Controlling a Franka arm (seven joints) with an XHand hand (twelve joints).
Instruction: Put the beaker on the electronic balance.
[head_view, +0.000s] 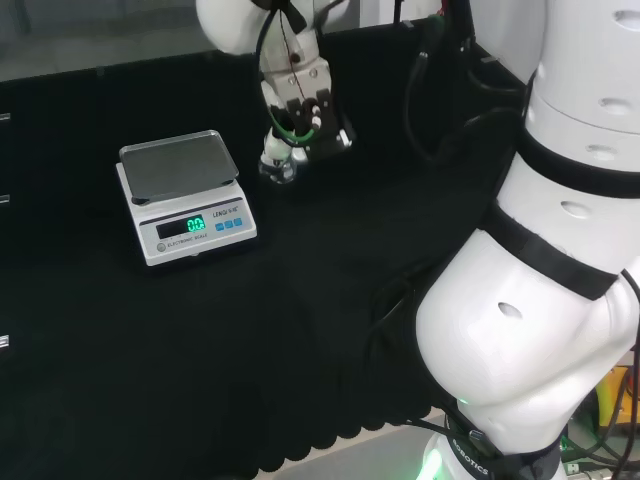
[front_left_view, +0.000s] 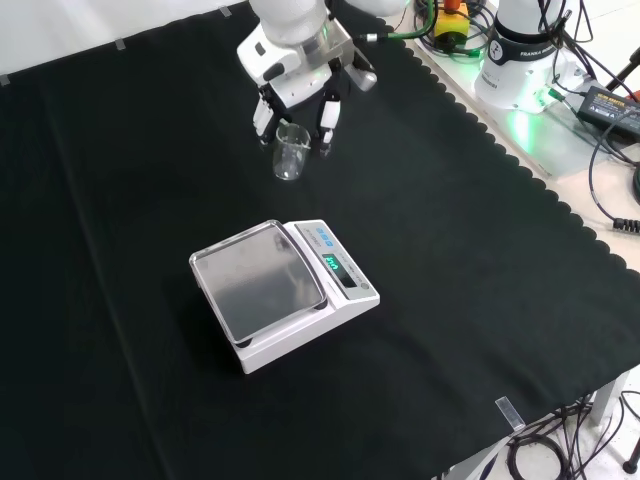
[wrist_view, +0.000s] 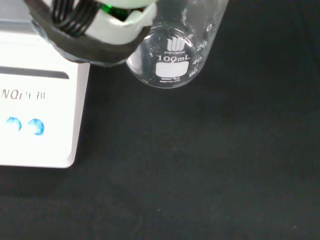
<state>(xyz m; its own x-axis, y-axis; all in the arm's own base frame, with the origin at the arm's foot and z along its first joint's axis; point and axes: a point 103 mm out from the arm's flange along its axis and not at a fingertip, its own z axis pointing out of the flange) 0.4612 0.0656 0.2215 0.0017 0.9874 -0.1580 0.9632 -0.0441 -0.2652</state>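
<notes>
While the beaker (front_left_view: 289, 151) stands on the cloth beyond the balance (front_left_view: 283, 290) in the front view, the hand (front_left_view: 300, 85) brackets it with spread fingers, apparently ready to grasp.

Light is even and fairly bright, from overhead, and the black cloth (front_left_view: 480, 260) soaks it up, so shadows barely show. The balance (front_left_view: 285, 290) pan carries a soft grey sheen in the front view; its green display blooms in the head view. A green glow spills at the arm base. In the wrist view the beaker (wrist_view: 175, 55) glints with small highlights, and the hand (wrist_view: 90, 30) is blurred, out of focus.
</notes>
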